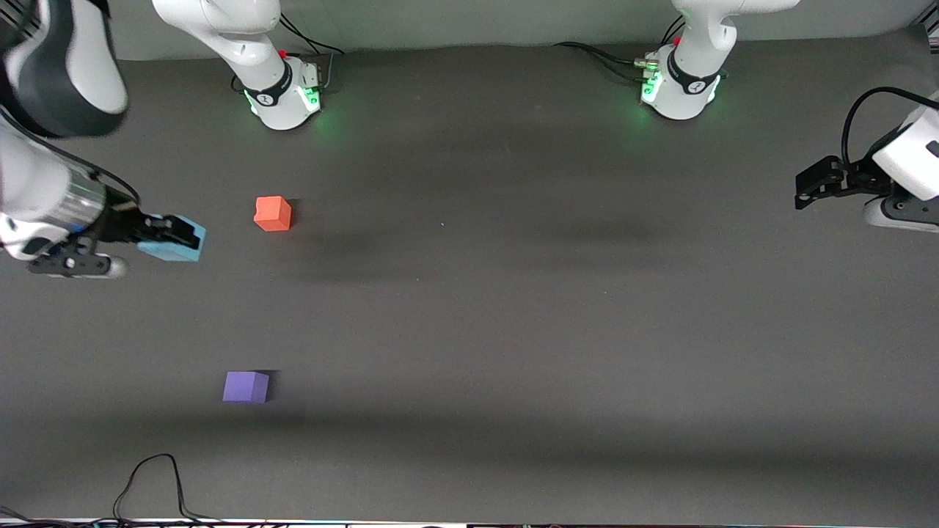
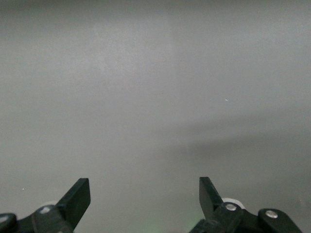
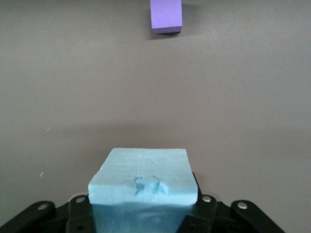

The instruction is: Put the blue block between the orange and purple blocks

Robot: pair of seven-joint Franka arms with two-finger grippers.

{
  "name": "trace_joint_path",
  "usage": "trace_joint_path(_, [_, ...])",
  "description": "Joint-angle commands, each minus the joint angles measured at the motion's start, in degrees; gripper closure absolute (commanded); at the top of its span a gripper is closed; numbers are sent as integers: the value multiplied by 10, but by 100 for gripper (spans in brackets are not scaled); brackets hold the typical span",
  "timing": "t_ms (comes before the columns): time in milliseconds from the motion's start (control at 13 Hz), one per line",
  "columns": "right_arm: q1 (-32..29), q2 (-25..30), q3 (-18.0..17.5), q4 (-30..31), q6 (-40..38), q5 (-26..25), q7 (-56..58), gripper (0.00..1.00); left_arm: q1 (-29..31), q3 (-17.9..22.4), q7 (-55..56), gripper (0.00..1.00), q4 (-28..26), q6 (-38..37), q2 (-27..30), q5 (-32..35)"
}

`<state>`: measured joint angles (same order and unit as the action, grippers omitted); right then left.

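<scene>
My right gripper (image 1: pixel 176 236) is shut on the light blue block (image 1: pixel 173 247) and holds it over the table at the right arm's end, a little apart from the orange block (image 1: pixel 273 213). The purple block (image 1: pixel 246 386) lies on the table nearer to the front camera than the orange one, with a wide bare gap between them. In the right wrist view the blue block (image 3: pixel 143 180) fills the jaws of the right gripper (image 3: pixel 143 206), and the purple block (image 3: pixel 166 15) shows ahead. My left gripper (image 1: pixel 807 189) waits open and empty at the left arm's end; it also shows in the left wrist view (image 2: pixel 145 194).
The dark grey table mat (image 1: pixel 513 308) holds only the orange and purple blocks. The two arm bases (image 1: pixel 282 95) (image 1: pixel 678 88) stand along the table's back edge. A black cable (image 1: pixel 154 477) loops at the edge nearest the front camera.
</scene>
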<state>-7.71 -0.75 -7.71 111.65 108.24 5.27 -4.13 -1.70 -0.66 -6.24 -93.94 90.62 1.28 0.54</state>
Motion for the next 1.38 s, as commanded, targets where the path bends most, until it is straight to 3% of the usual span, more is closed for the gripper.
trace_joint_path(0, [-14, -31, -7, 103, 144, 4, 10, 33, 2, -3, -7, 0, 11, -7, -5, 7])
trace_joint_path(154, [-13, -76, -7, 158, 260, 4, 10, 33, 2, -3, -5, 0, 11, -7, -6, 7])
trace_joint_path(538, [-10, -209, -8, 174, 411, 4, 10, 33, 2, -3, 0, 0, 9, -9, -6, 7])
trace_joint_path(769, [-9, -238, -8, 173, 442, -1, 10, 33, 2, -3, 1, 0, 9, -9, -6, 7])
trace_joint_path(1077, [-11, -239, -7, 170, 441, -56, 7, 33, 2, -3, 2, 0, 8, -9, -7, 7])
trace_joint_path(1154, [-11, -239, -7, 169, 441, -56, 6, 26, 2, -3, 2, 0, 8, -9, -7, 7])
trace_joint_path(1231, [-11, -239, -7, 168, 439, -56, 2, 0, 2, -3, 2, 0, 8, -9, -8, 7])
trace_joint_path(1308, [-10, -234, -7, 167, 436, -57, 1, 0, 2, -3, 2, 0, 8, -9, -8, 7])
